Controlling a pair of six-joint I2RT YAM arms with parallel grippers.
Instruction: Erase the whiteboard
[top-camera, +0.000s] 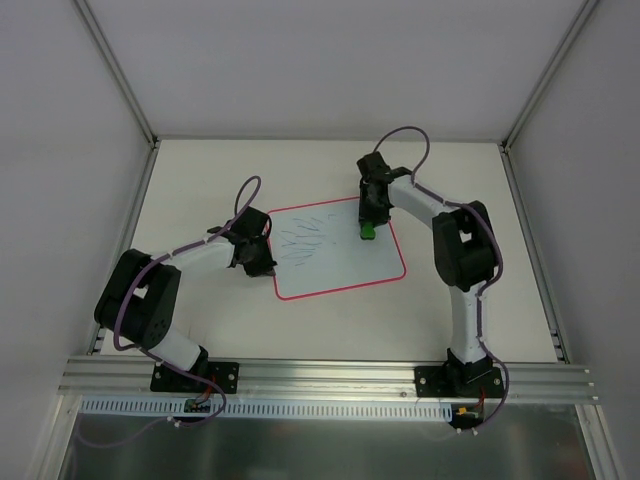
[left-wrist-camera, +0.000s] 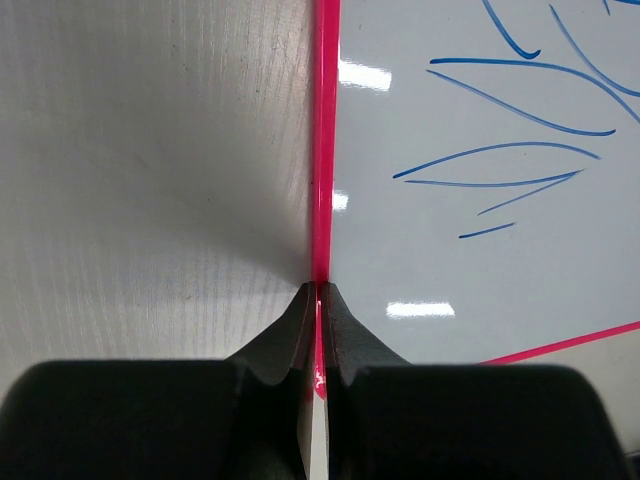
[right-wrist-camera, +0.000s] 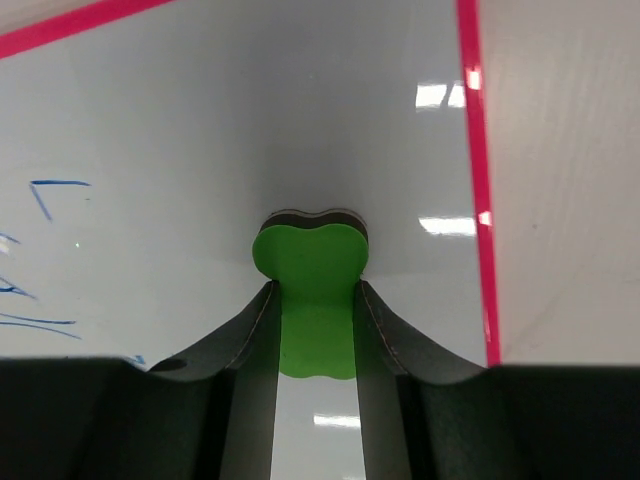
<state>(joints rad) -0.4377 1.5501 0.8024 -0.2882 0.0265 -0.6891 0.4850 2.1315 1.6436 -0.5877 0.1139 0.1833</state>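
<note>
The whiteboard (top-camera: 345, 262) lies midway between the side edges of the surface (top-camera: 480, 180), left claw (left-wrist-camera: 318, 292) pinching its rim, right claw (right-wrist-camera: 312, 292) pinching the green eraser (right-wrist-camera: 310, 252) near its right rim; a hard sweep toward the blue scribbles (top-camera: 305, 238) could tug the board from that thin grip.

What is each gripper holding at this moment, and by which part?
The left gripper pinches the whiteboard by its red rim, on the left edge. The right gripper clamps the green eraser by its sides, felt end toward the board.

whiteboard (left-wrist-camera: 480, 290) cropped by picture edges, green block (right-wrist-camera: 310, 262) partly behind right claw (right-wrist-camera: 315, 287)
</note>
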